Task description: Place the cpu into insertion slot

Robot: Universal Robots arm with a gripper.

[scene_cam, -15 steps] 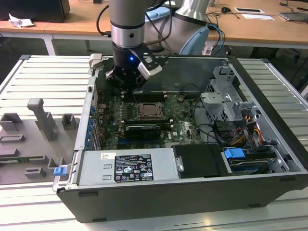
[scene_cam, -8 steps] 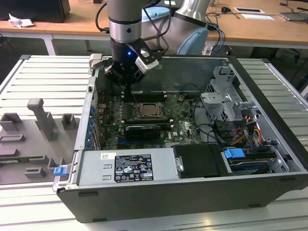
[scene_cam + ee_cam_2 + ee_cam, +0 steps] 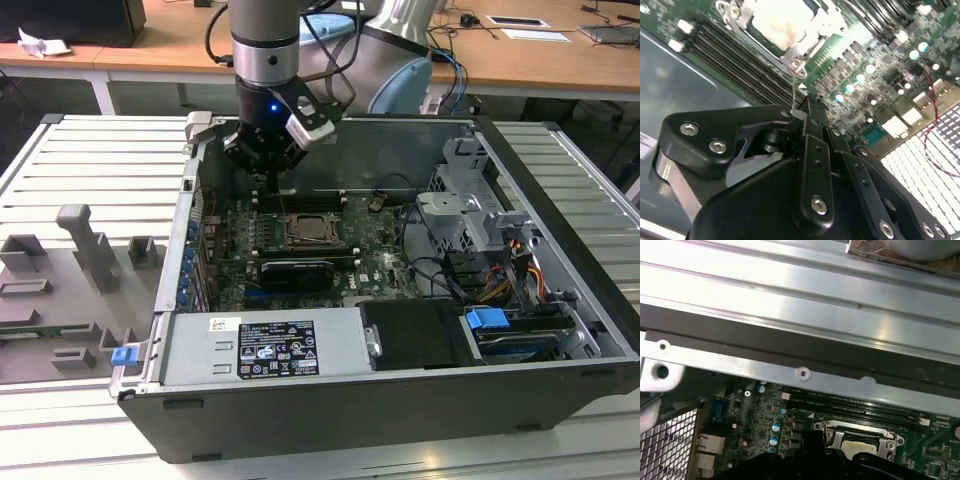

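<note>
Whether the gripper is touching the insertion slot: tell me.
Apart. In the second wrist view the gripper hangs clear of the insertion slot, with the memory slots showing between them.

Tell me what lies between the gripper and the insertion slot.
In the second wrist view, the long dark memory slots run between the gripper and the insertion slot. The exterior view shows the same: gripper above the case's rear, memory slots, then the socket.

One open computer case (image 3: 400,400), one insertion slot (image 3: 312,232), one gripper (image 3: 262,160)
</note>
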